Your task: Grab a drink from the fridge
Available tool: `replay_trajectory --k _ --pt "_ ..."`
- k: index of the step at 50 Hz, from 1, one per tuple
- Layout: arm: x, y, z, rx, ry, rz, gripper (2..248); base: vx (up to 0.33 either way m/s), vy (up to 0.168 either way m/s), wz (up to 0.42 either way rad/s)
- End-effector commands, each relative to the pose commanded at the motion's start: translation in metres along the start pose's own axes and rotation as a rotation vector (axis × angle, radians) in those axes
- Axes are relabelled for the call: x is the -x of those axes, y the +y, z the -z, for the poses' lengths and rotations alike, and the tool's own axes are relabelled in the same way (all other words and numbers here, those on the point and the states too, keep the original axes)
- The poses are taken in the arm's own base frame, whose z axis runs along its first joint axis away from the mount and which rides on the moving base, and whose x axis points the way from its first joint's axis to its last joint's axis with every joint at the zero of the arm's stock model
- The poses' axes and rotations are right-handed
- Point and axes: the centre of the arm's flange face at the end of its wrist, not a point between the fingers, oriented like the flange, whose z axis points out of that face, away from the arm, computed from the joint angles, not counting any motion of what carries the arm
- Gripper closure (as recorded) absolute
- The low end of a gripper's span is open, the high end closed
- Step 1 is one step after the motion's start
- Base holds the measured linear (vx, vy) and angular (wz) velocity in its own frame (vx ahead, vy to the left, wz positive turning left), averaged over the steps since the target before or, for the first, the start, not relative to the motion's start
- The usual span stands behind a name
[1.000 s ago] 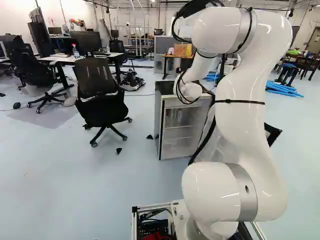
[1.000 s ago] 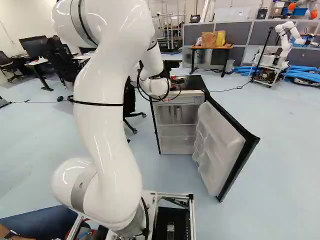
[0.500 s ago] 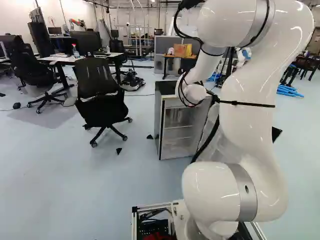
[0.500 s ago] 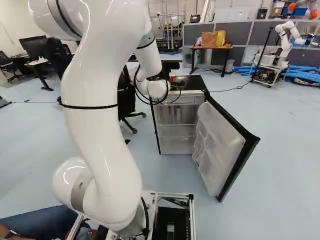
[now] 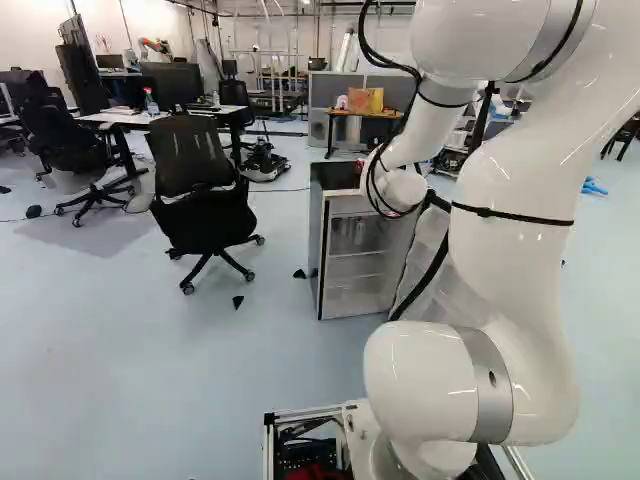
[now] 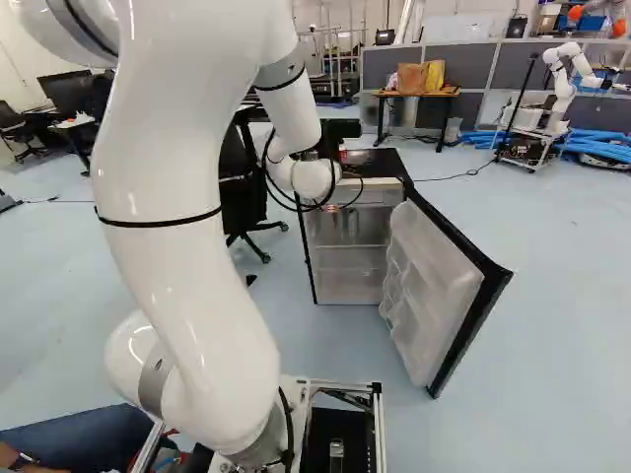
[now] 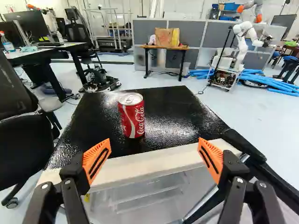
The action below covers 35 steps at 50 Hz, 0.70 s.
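I have the red drink can upright on the black top of the fridge, ahead of the gap between my fingers, which stand wide open with neither orange pad touching it. Below that top I see the fridge's clear-fronted inside, and its door hangs open at the right of the right base view. Farther out, a black office chair stands beside the fridge, and beyond it are a small table with bags on it and another robot.
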Motion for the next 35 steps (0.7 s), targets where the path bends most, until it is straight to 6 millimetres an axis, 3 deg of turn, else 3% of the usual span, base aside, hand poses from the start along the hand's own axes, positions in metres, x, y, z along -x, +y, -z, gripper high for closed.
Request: replay_trajectory --k 35 --pt "-0.005 0.053 0.051 0.123 -0.176 -0.063 3 0.0 0.0 0.0"
